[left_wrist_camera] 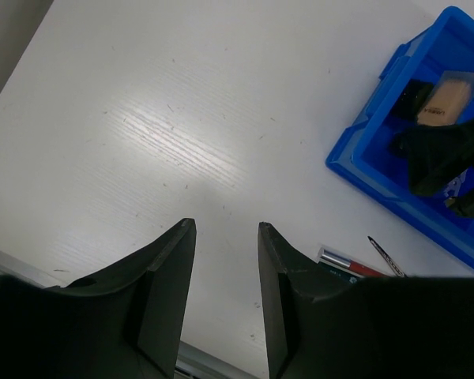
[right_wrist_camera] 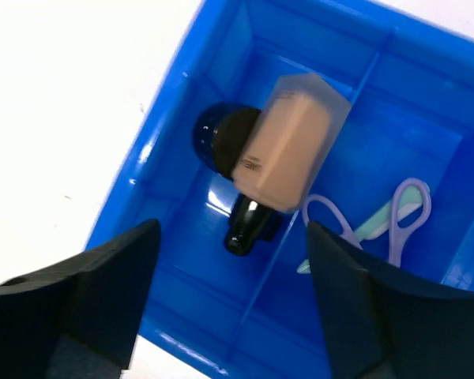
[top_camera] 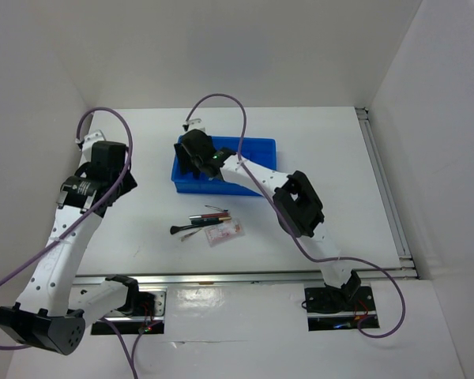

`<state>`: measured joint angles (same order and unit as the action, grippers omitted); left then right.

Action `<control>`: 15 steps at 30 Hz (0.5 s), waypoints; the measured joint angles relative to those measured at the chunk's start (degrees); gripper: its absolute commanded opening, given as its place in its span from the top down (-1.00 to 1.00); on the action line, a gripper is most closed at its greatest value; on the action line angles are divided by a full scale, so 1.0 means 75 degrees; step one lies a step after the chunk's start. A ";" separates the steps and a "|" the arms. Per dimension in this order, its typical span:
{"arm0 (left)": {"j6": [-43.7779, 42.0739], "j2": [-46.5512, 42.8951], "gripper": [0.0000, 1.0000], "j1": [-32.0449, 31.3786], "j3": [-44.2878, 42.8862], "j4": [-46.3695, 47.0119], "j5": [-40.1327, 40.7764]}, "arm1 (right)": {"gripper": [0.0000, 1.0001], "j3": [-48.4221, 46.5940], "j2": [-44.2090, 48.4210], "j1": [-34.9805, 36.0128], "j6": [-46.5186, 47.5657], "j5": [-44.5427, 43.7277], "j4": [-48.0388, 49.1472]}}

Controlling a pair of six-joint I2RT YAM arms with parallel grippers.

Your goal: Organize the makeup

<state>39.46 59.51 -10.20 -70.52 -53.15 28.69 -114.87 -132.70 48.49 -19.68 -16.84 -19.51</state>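
Note:
Loose makeup lies on the table in front of the blue divided tray (top_camera: 262, 144): slim dark and red pencils (top_camera: 211, 216), a black-tipped brush (top_camera: 180, 230) and a pinkish clear packet (top_camera: 224, 234). My right gripper (top_camera: 192, 162) is open and empty over the tray's left end. In the right wrist view the gripper (right_wrist_camera: 233, 227) hovers above a tan stub (right_wrist_camera: 288, 154) that lies across a black tube (right_wrist_camera: 249, 225). A pale lilac piece (right_wrist_camera: 399, 215) lies in the neighbouring compartment. My left gripper (top_camera: 120, 180) is open and empty above bare table, left of the tray.
In the left wrist view the left gripper (left_wrist_camera: 227, 225) points at white table, with the tray (left_wrist_camera: 362, 175) and a red and silver pencil (left_wrist_camera: 349, 263) to its right. White walls close in the left, back and right. A metal rail (top_camera: 245, 276) runs along the near edge.

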 measured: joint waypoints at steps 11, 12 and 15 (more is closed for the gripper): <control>-0.0038 0.0000 -0.01 0.0000 0.0003 0.0076 -0.0198 | -0.56 0.0425 0.0475 0.0000 0.0146 0.0023 0.0044; -0.0050 0.0000 -0.01 0.0000 0.0017 0.0093 -0.0216 | -0.50 0.0717 0.0734 0.0000 0.0154 0.0006 0.0032; -0.0134 -0.0006 -0.01 0.0000 0.0210 0.0181 -0.0344 | -0.34 0.1693 0.1719 0.0017 0.0154 -0.0064 0.0067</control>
<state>38.46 59.46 -10.20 -68.95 -51.79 26.11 -102.17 -119.81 48.62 -18.52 -17.32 -19.00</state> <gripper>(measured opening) 0.505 0.707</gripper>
